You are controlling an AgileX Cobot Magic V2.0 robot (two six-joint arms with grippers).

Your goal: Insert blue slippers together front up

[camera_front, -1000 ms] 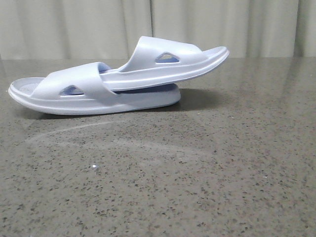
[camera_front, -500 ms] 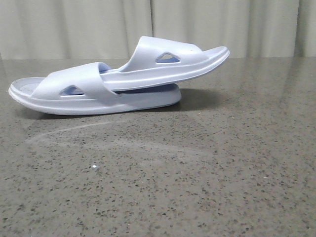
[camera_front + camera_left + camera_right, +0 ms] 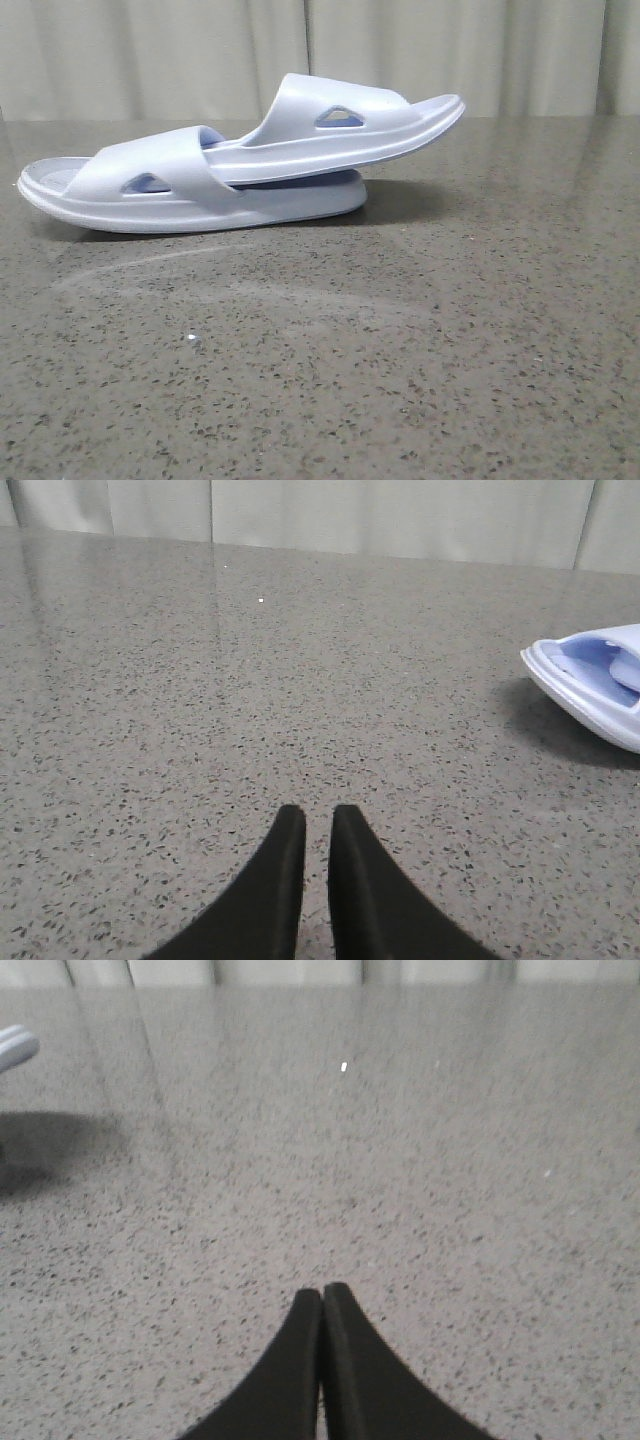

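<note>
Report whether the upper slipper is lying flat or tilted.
Tilted. The upper slipper has one end tucked under the strap of the lower slipper, while its other end rises clear of the table.

blue slippers [image 3: 240, 165] nested, on table [image 3: 400, 350]

two blue slippers [image 3: 240, 165], two black tools, left tool [image 3: 317, 825] and right tool [image 3: 322, 1305].

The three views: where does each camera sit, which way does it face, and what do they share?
Front view: low over the table, facing the nested blue slippers side-on; no arm shows.
Left wrist view: on the left arm, looking past the left gripper, fingers almost touching.
Right wrist view: on the right arm, behind the shut right gripper.
Shared: both wrist views catch one slipper tip.
</note>
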